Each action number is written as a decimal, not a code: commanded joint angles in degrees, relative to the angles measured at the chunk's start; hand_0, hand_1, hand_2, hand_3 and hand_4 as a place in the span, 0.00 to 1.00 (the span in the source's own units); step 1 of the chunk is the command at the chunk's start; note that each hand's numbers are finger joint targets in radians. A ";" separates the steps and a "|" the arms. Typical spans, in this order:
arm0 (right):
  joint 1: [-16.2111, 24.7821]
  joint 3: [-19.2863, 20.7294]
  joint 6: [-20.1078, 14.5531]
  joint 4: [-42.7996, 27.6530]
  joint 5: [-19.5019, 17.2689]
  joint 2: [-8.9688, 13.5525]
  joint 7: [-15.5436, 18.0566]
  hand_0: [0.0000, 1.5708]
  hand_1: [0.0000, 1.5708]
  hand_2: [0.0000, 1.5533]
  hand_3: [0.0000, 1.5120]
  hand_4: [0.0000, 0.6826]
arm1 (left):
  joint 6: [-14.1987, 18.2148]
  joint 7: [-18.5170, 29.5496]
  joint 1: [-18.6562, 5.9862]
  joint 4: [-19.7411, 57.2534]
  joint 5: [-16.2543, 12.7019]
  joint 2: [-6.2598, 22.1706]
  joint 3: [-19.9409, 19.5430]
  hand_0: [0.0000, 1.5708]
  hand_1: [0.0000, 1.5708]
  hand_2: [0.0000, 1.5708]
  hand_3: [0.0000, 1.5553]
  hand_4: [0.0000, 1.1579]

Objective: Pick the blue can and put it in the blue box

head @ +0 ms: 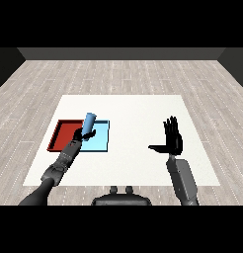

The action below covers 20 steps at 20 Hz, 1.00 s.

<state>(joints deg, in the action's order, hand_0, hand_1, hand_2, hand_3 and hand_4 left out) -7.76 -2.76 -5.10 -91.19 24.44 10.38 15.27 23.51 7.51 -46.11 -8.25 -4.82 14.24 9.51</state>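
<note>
A blue can (pixel 89 121) is held tilted, its top leaning right, above the far left part of the light blue tray (pixel 101 139). My left hand (pixel 85 135) is curled round the can's lower end, which it hides. Over the table's right side my right hand (pixel 172 140) is raised with straight fingers and the thumb pointing left, holding nothing.
A red tray (pixel 63 134) lies against the left side of the light blue tray. Both lie on the left half of the white table (pixel 138 113). My left forearm (pixel 61 165) crosses the table's front left corner.
</note>
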 commanded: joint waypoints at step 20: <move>-0.41 1.16 4.00 4.49 0.86 -2.59 4.23 0.00 0.00 0.00 0.00 0.00 | 12.95 4.72 2.06 1.46 -1.03 -2.86 -5.03 0.00 0.00 0.00 0.00 0.00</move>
<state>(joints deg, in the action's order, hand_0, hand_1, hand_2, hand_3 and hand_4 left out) -8.57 -0.90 -1.45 -87.09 25.66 9.01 18.42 29.98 8.01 -47.55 -5.64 -2.79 12.42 8.17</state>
